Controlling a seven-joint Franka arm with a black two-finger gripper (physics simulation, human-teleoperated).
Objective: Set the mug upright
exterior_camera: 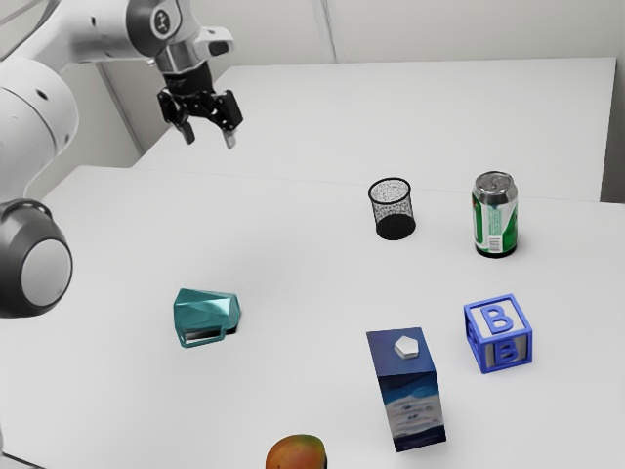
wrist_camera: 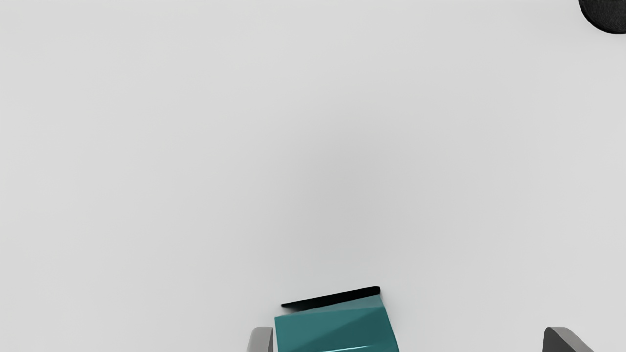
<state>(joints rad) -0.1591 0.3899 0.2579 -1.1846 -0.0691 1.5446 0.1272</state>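
Mug (exterior_camera: 206,316) on its side, long axis running left–right in the exterior view, lies well below our released, empty jaws (exterior_camera: 210,140); we judge we must descend.

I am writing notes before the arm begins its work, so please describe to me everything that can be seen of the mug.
The mug is teal and glossy, with flat facets and an angular handle; the material looks like glazed ceramic or plastic. It lies on its side on the white table, to the exterior view's left of the carton. The open gripper is above the table, not touching it.
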